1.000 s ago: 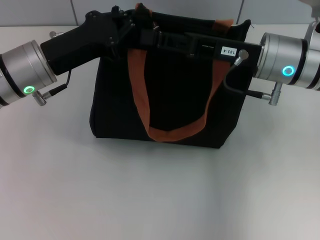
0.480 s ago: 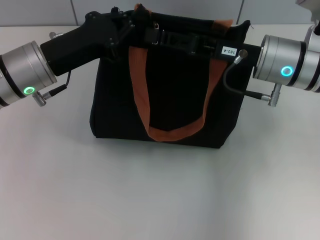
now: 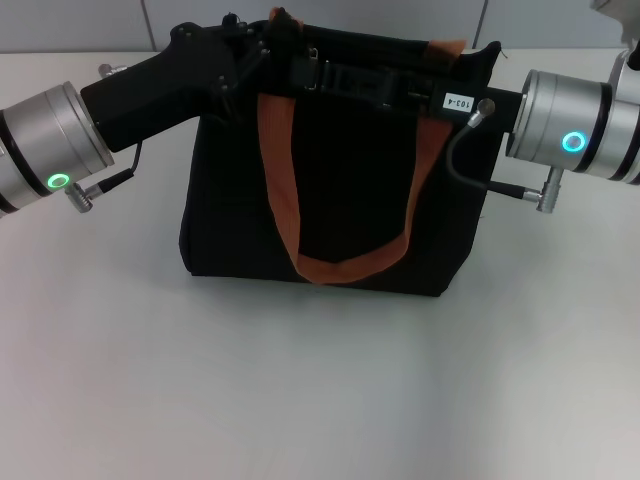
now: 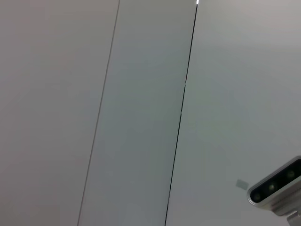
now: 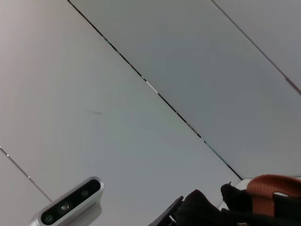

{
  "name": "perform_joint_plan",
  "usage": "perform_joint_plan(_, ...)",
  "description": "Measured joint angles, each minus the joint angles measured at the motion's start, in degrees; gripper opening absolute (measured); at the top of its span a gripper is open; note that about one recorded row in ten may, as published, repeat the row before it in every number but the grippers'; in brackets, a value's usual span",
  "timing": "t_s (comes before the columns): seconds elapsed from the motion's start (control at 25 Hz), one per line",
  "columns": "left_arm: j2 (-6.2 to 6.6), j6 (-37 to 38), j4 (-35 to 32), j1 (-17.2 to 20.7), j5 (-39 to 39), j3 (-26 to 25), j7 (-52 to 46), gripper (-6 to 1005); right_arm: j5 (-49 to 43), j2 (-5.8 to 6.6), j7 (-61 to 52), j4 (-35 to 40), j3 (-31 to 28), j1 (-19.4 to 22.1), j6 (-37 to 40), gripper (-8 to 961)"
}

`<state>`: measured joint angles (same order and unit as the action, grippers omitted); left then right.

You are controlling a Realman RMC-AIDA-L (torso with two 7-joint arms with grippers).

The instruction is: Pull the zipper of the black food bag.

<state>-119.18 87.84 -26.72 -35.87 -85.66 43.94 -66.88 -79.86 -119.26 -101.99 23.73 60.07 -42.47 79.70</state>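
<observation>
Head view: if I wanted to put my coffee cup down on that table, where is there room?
The table is bare in front of the black food bag. Along the bag's top it is crowded: the left gripper and right gripper reach in from either side there.

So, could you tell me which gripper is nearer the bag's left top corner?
Left. The left gripper sits at that corner of the bag; the right gripper reaches in from the right, further along the top edge.
</observation>
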Motion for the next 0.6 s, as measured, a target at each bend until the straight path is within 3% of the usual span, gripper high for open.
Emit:
perform_joint_plan(0.52, 0.01, 0.3, 0.0, -0.1, 0.5, 0.0, 0.0, 18, -0.6, -0.01, -2.5, 0.1, 0.3, -0.9, -2.7, 458)
perform_joint_plan(0.6, 0.01, 0.3, 0.0, -0.1, 0.5, 0.0, 0.0, 18, -0.6, -0.01, -2.5, 0.1, 0.3, -0.9, -2.8, 364)
